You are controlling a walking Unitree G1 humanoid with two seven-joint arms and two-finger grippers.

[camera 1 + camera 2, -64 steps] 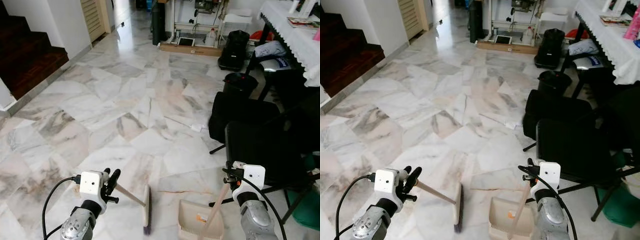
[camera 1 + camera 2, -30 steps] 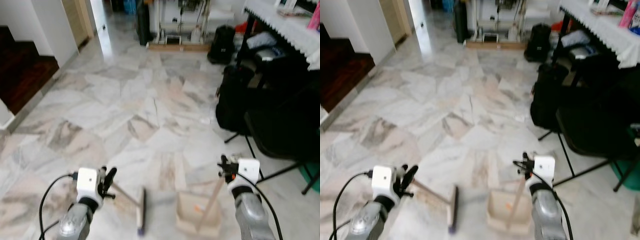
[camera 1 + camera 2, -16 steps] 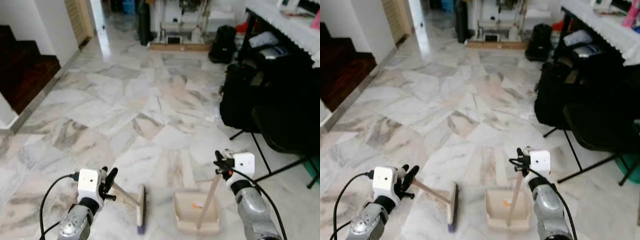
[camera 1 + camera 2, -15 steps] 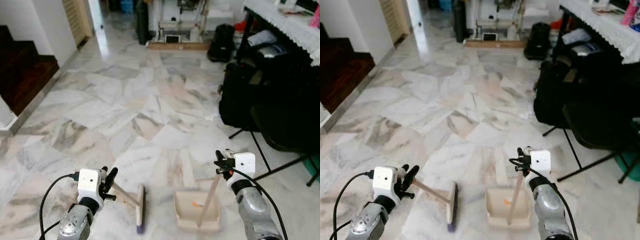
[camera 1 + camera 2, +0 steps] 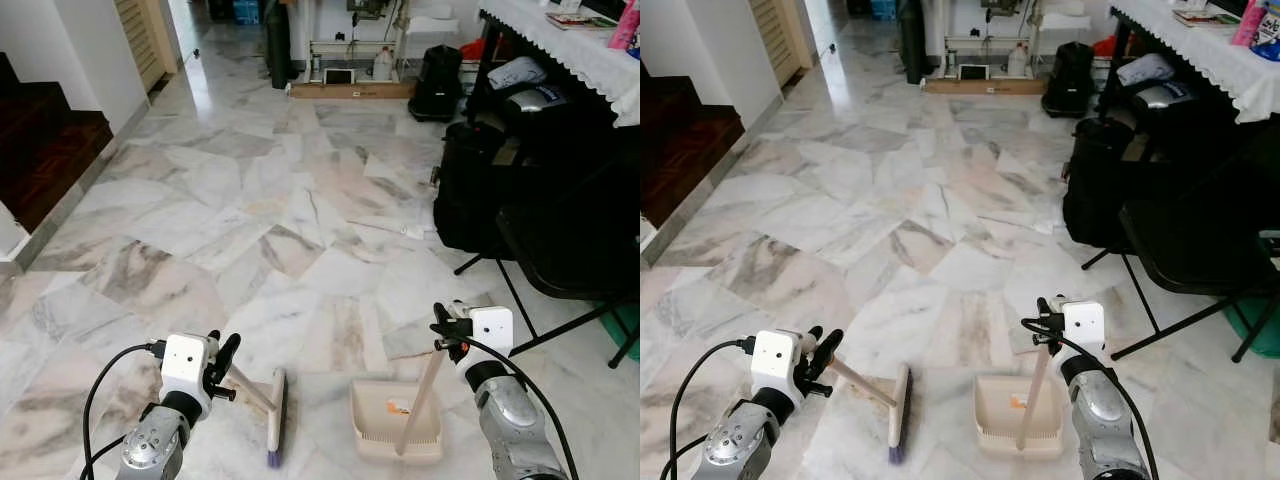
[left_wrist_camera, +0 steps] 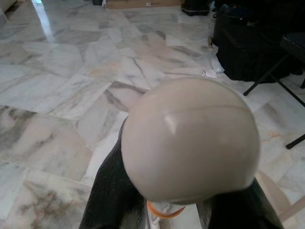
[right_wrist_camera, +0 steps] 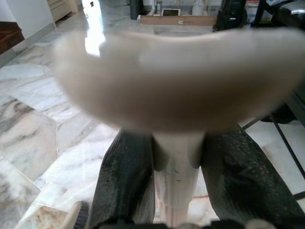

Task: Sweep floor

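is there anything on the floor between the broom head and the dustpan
Nothing visible does. The broom head, held by the left gripper, and the dustpan, held by the right gripper, stand side by side with only bare marble floor between them. A small orange-and-white label is stuck to the dustpan.

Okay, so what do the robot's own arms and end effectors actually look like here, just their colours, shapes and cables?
Both arms are rounded silver metal tubes. Each wrist carries a white boxy camera housing with small dark dots on its face. A thin black cable loops out from each wrist and runs back along the arm. The left end effector and right end effector each have two long black fingers with a matte, slightly textured surface.
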